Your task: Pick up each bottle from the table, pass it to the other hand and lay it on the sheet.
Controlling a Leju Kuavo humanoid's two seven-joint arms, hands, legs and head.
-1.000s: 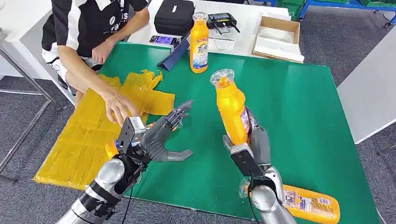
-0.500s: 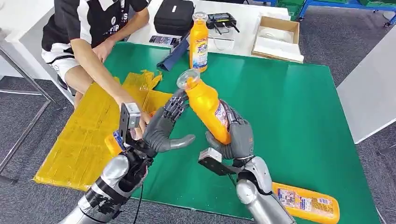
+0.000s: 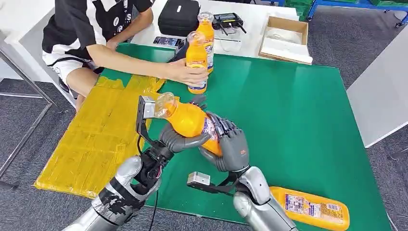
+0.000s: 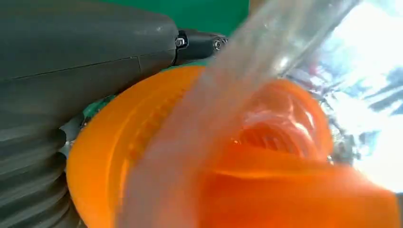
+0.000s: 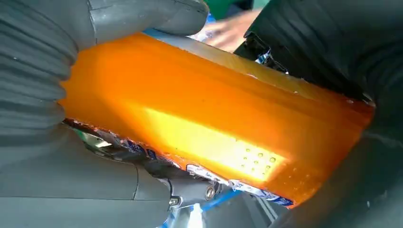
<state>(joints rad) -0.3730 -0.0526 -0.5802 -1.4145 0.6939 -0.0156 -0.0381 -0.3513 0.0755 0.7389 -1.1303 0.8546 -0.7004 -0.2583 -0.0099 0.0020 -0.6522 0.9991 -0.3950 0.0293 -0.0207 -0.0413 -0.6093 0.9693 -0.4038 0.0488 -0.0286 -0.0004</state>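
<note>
An orange bottle [image 3: 190, 120] with a clear cap lies tilted between both hands above the green table [image 3: 298, 110], cap toward the yellow sheet [image 3: 91, 139]. My right hand [image 3: 232, 147] grips its lower body [image 5: 214, 128]. My left hand [image 3: 177, 139] wraps its upper part, thumb underneath, fingers behind; the clear cap and neck [image 4: 266, 123] sit close to the left wrist camera. A second bottle [image 3: 310, 209] lies at the table's front right edge. A person's hand [image 3: 185, 73] holds a third bottle [image 3: 196, 57] upright beside another standing bottle [image 3: 208, 29].
The person sits at the back left, arm reaching over the sheet's far end. Behind the green table are a black case [image 3: 179, 17], a controller [image 3: 228, 21], a phone [image 3: 168, 42] and a cardboard box [image 3: 286, 38]. A white table [image 3: 380, 96] stands at the right.
My right hand tipped the bottle over leftward into my left hand, which closed around it. The person lifted a bottle off the sheet and stood it at the back.
</note>
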